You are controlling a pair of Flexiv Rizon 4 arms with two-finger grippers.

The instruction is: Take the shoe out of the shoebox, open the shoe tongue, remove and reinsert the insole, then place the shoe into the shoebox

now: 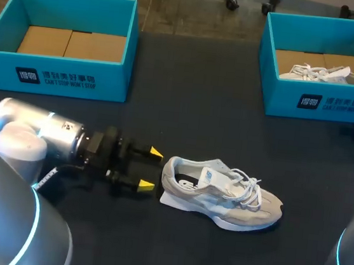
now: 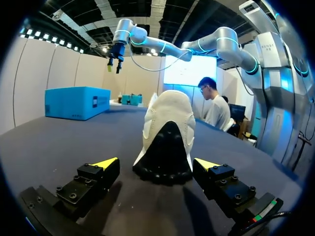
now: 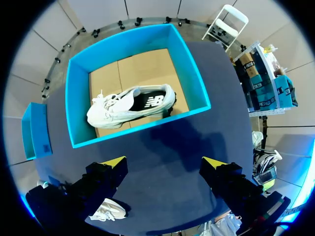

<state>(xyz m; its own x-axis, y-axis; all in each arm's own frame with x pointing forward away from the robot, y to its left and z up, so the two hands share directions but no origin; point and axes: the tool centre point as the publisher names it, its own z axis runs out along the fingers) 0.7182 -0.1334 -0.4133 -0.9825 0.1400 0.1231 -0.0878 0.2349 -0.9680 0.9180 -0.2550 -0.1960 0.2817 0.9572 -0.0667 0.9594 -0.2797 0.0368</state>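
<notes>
Dark cloth covers the counter (image 1: 150, 254). Nearest, the left arm (image 1: 49, 132) lies low at 9 o'clock of the white sneaker (image 1: 221, 195). Its jaws are wide and hold nothing, with the heel just ahead of them and untouched. The sneaker rests on its sole, toe toward 3 o'clock, so it is out of its box, and I judge opening the tongue to be the step in hand. Whether the tongue is lifted yet I cannot quite tell. The next move calls for steadying the heel while the other arm comes to the laces. Farther off, the right arm (image 1: 352, 255) hangs its jaws wide over the right shoebox (image 1: 324, 104), at the sneaker's 1 o'clock, which holds a second sneaker (image 1: 327, 74). The left shoebox (image 1: 68, 78) sits at 11 o'clock.
</notes>
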